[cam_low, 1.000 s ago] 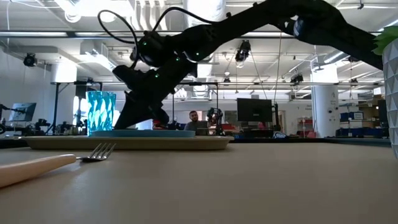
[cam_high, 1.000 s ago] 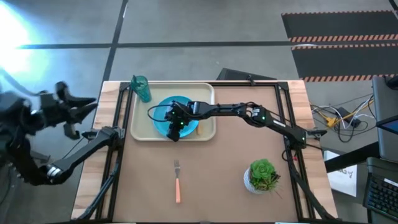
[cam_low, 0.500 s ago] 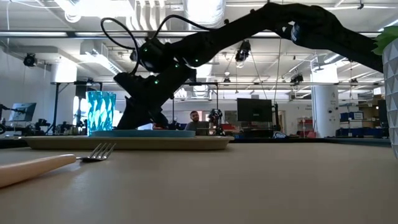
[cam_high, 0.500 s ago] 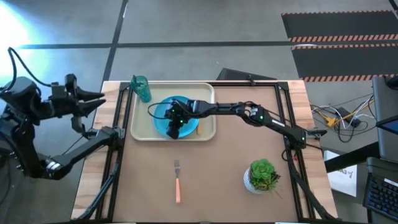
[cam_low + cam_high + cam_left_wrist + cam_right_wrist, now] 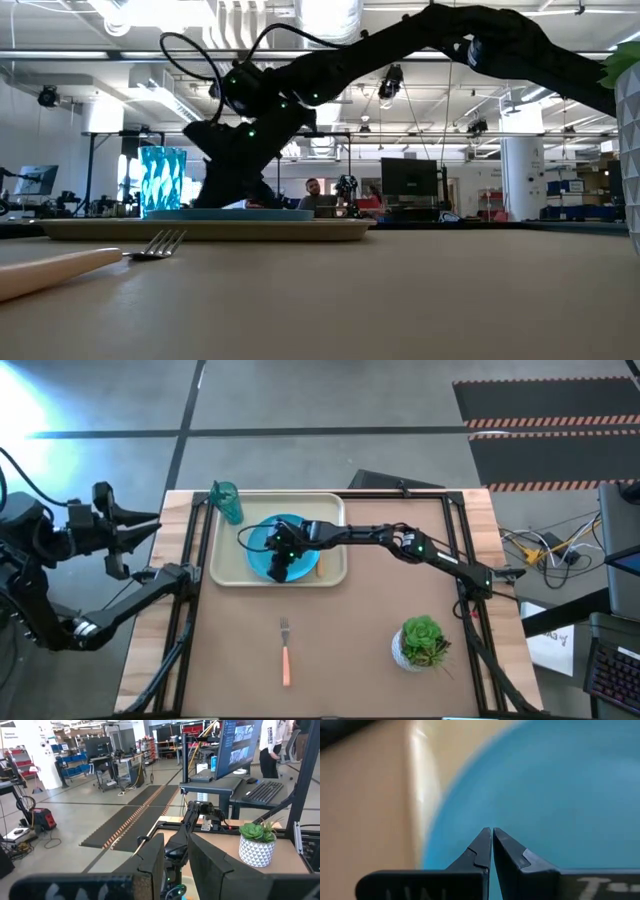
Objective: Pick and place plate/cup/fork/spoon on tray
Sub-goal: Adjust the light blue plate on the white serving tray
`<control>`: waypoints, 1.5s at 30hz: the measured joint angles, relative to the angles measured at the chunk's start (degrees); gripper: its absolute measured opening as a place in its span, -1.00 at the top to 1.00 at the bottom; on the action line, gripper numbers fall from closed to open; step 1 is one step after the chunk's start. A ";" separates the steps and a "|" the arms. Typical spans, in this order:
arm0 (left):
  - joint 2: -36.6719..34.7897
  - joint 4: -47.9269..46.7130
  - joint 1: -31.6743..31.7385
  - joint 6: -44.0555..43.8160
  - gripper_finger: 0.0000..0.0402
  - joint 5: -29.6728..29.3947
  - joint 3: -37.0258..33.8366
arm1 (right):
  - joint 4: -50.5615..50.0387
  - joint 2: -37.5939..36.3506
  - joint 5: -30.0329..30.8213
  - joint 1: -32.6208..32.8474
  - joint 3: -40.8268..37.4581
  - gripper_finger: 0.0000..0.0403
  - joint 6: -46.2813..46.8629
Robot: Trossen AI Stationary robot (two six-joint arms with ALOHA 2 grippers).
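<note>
Right gripper (image 5: pixel 284 568), fingers pressed together and empty, over the plate (image 5: pixel 262 546) on the tray (image 5: pixel 228 568)

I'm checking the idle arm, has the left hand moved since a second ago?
Yes. In the high view the left hand, off the table's left edge, swung out toward that edge half a second ago, then drew back slightly. The tray stayed put.

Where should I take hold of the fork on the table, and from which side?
Grip the fork mid-handle, coming straight down from above with the jaws across its width. It lies flat and alone on the table, tines toward the tray; the orange handle is its thickest part.
</note>
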 joint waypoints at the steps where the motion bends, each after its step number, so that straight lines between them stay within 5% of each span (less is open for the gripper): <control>1: 0.00 -0.02 0.00 0.00 0.65 0.00 -0.02 | -3.51 -0.21 1.17 -0.20 1.04 0.96 -0.17; 6: 0.00 -0.02 -0.01 0.00 0.65 0.00 -0.04 | -20.62 -1.33 8.64 -0.85 6.71 0.96 -3.67; 11: 0.00 -0.02 -0.02 0.00 0.65 0.00 -0.04 | -25.95 -4.27 9.49 -0.91 5.80 0.96 -3.63; 18: 0.00 -0.04 -0.02 -0.02 0.65 0.00 -0.04 | -38.91 -6.65 18.04 -1.52 5.78 0.96 -2.44; 32: 0.00 -0.02 0.00 -0.02 0.65 0.00 -0.04 | -49.38 -6.84 24.14 -2.20 5.20 0.96 0.05; 45: -0.04 -0.06 0.00 -0.02 0.65 0.00 -0.04 | -42.37 -6.84 20.52 -2.40 -1.14 0.96 0.68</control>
